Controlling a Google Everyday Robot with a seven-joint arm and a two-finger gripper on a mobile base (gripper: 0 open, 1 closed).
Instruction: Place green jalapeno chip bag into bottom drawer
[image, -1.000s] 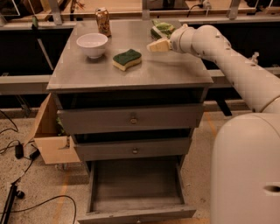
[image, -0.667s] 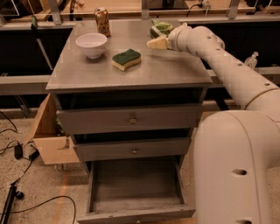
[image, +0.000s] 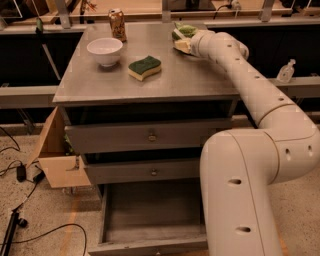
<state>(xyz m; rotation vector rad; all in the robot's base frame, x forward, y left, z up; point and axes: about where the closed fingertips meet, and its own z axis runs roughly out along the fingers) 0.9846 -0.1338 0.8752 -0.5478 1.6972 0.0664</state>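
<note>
The gripper (image: 181, 44) is found at the far corner of the grey cabinet top (image: 165, 87), at the end of the white arm (image: 260, 95) that is stretched across that surface. The green jalapeno chip bag (image: 185, 31) is seen right at the gripper's tip, touching it or partly hidden behind it, lying on the top at its back edge. Whether the gripper is closed on the bag or merely set against it cannot be told. A green-topped yellow sponge (image: 144, 67) is placed near the gripper, to its side and a little toward the cabinet's front. A white bowl (image: 105, 51) is set beyond the sponge, further from the gripper, and a can (image: 117, 24) is stood behind the bowl at the back edge. Well below the gripper, two knobbed drawers (image: 150, 136) are shown pushed in, and the bottom drawer (image: 150, 244) is pulled out beneath them, nothing being visible inside it. A cardboard box (image: 55, 160) is leaned beside the cabinet, on the side away from the gripper.
</note>
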